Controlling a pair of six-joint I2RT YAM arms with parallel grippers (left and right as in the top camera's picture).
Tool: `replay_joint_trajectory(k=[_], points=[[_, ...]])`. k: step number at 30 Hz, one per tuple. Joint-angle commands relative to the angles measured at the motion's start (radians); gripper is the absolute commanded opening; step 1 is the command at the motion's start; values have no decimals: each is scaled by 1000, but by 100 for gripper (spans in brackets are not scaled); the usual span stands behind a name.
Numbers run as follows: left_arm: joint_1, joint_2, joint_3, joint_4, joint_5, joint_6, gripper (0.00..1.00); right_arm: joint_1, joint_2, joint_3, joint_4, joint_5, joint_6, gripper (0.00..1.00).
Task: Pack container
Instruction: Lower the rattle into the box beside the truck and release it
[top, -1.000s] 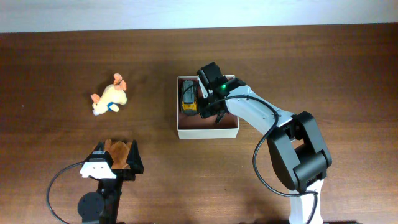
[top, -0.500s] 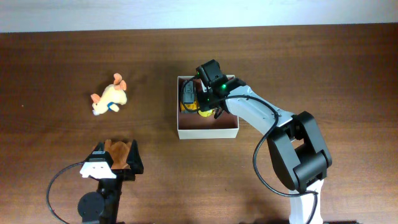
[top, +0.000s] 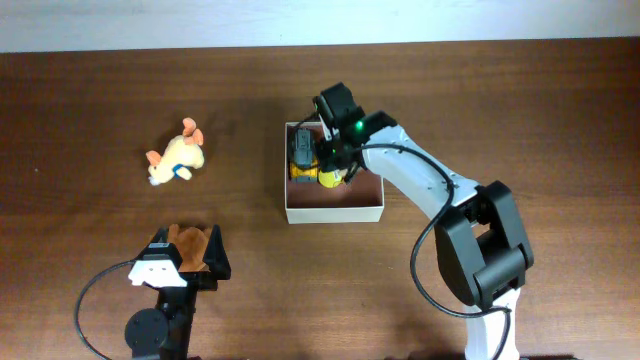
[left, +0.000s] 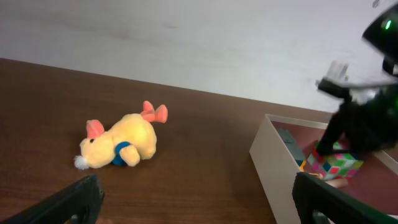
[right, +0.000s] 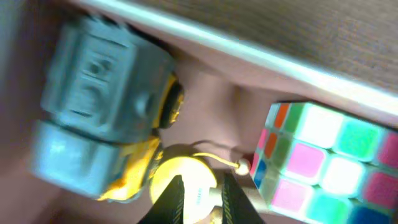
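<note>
The container (top: 335, 212) has cream-white walls and a reddish-brown inside. It holds a grey and yellow toy truck (top: 302, 157), a round yellow toy (top: 327, 179) and a colourful puzzle cube (left: 336, 165). My right gripper (top: 339, 164) reaches down into it. In the right wrist view its fingers (right: 202, 199) stand close together on the round yellow toy (right: 186, 174), between the truck (right: 99, 118) and the cube (right: 323, 162). My left gripper (top: 186, 262) is open and empty near the front edge.
A yellow plush animal (top: 177, 158) with pink ears lies on the table left of the container, also in the left wrist view (left: 121, 144). A brown thing (top: 190, 243) shows at the left gripper. The container's near wall (left: 273, 162) stands right of the left gripper.
My right gripper has risen a little and moved toward the container's far side, uncovering the round yellow toy beside the truck. The left arm has not moved.
</note>
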Motion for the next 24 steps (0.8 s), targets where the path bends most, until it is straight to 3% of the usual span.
replay_joint_trajectory(k=[1, 8, 13, 24], points=[[0, -8, -6, 0, 14, 16, 99, -5, -21, 124, -66, -38, -9, 19], [0, -8, -6, 0, 14, 16, 99, -6, -21, 323, -344, -48, -8, 27], [0, -8, -6, 0, 14, 16, 99, -6, -20, 351, -488, -52, -8, 34], [0, -8, -6, 0, 14, 16, 99, -6, -9, 233, -506, -53, 4, 36]])
